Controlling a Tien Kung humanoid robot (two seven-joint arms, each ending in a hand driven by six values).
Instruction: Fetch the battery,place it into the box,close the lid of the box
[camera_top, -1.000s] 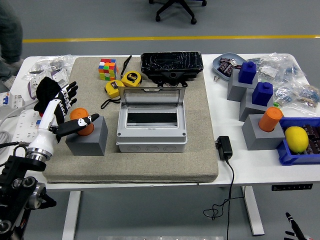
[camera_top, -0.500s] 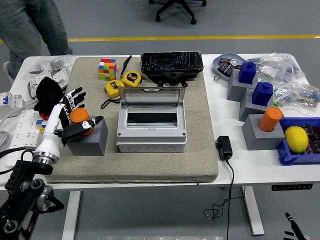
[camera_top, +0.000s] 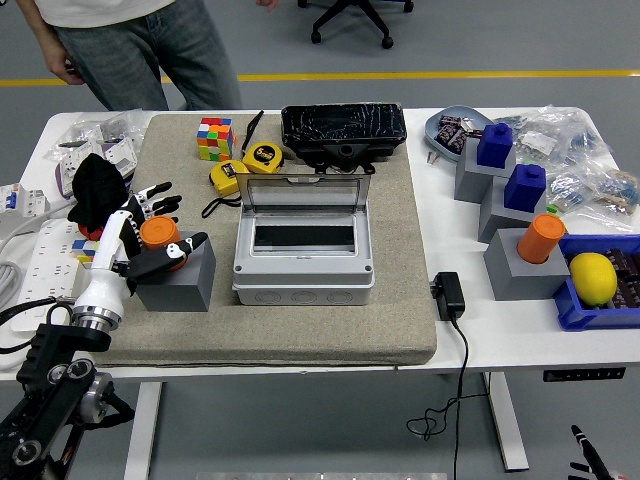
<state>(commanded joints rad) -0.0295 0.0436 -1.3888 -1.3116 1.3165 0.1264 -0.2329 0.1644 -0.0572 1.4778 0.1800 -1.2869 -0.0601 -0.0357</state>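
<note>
An orange battery (camera_top: 158, 233) stands upright in a grey block (camera_top: 180, 278) on the left of the mat. My left hand (camera_top: 160, 232) is at the battery, fingers spread behind it and thumb in front; no closed grasp shows. The grey box (camera_top: 303, 268) sits mid-mat with its clear lid (camera_top: 305, 190) standing open at the back. A second orange battery (camera_top: 541, 238) stands in a grey block (camera_top: 520, 268) at the right. Only a black tip of my right hand (camera_top: 590, 452) shows at the lower right corner.
A person (camera_top: 140, 40) stands at the far left. Behind the box lie a black case (camera_top: 343, 130), yellow tape measures (camera_top: 245, 165) and a colour cube (camera_top: 214, 138). Blue pieces on grey blocks (camera_top: 495, 160), a blue bin (camera_top: 570, 305) with a lemon (camera_top: 592, 277), and a black adapter (camera_top: 449, 296) are at the right.
My left hand has moved right and closed in around the orange battery. The person has stepped further into view at the top left.
</note>
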